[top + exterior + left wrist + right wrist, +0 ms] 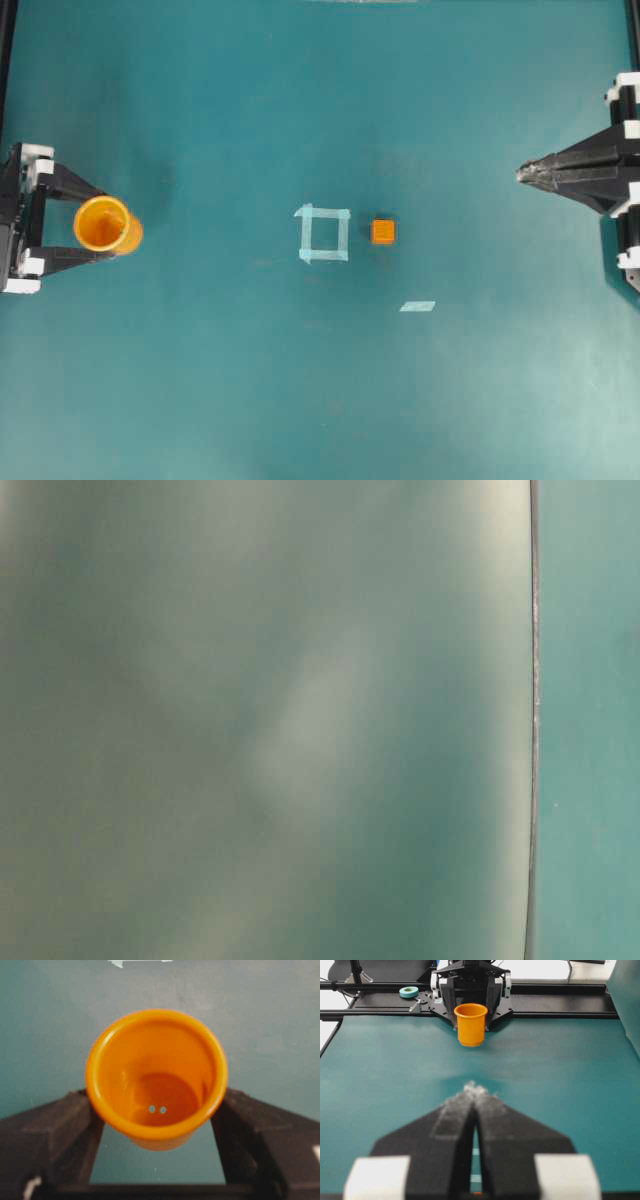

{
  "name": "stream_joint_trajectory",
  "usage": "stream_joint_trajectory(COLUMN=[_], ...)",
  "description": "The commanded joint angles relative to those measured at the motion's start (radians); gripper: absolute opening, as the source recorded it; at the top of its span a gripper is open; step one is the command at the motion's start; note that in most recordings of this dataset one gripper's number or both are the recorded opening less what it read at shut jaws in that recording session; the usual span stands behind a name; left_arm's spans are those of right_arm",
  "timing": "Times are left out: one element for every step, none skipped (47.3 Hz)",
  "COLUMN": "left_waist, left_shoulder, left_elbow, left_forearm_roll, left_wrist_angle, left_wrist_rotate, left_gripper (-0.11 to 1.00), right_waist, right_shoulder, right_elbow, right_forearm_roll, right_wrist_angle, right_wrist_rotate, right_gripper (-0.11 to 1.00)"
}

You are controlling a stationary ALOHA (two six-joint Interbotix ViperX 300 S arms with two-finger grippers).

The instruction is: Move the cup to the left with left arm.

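Cup (103, 223) sits at far left of the overhead view, upright, mouth up, between the two fingers (70, 188) of the left gripper (105, 222), well apart from the taped square (323, 234) and the small orange cube (383, 232) mid-table. In the left wrist view both fingers (55, 1130) press the cup wall just below the rim, one per side, so the left gripper is clamped on the cup w/ jaws spread wide; in the right wrist view the base looks slightly clear of the table (545, 1075), though can't tell for sure. Right gripper (522, 174) is parked at the right edge, fingers pinched together, holding nothing. Handling, as a judgement: thin moulded plastic, empty, so v. light; stiff enough at the rim, but the wall prob. flexes if squeezed hard. Surface looks smooth and glossy and the body tapers toward the base, so it could slip downward through the pads. Best hold is where it is now, across the widest part under the rim, approx. centred. Not fragile; a drop would likely just bounce or roll.
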Motion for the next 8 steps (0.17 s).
stream_joint_trajectory(left_waist=[-0.002,-0.002,-0.002,-0.002,-0.002,-0.002,-0.002,-0.002], left_shoulder=[0.011,0.011,0.011,0.011,0.011,0.011,0.011,0.011], left_elbow=[-0.011,-0.011,-0.011,-0.011,-0.011,-0.011,-0.011,-0.011], left_forearm_roll=[0.0,0.0,0.0,0.0,0.0,0.0,0.0,0.0], left_wrist_angle=[-0.011,-0.011,-0.011,-0.011,-0.011,-0.011,-0.011,-0.011], left_wrist_rotate=[0.002,0.003,0.003,0.003,0.003,0.003,0.003,0.003], left_gripper=[0.65,0.65,0.65,0.65,0.65,0.65,0.65,0.65], right_waist=[-0.003,-0.003,-0.003,-0.003,-0.003,-0.003,-0.003,-0.003], right_shoulder=[0.006,0.006,0.006,0.006,0.006,0.006,0.006,0.006], right_elbow=[-0.032,-0.034,-0.034,-0.032,-0.034,-0.034,-0.034,-0.032], right_forearm_roll=[0.002,0.0,0.002,0.002,0.0,0.002,0.002,0.002], right_wrist_angle=[-0.005,-0.005,-0.005,-0.005,-0.005,-0.005,-0.005,-0.005], right_wrist_rotate=[0.002,0.002,0.002,0.002,0.002,0.002,0.002,0.002], right_gripper=[-0.01,-0.01,-0.01,-0.01,-0.01,-0.01,-0.01,-0.01])
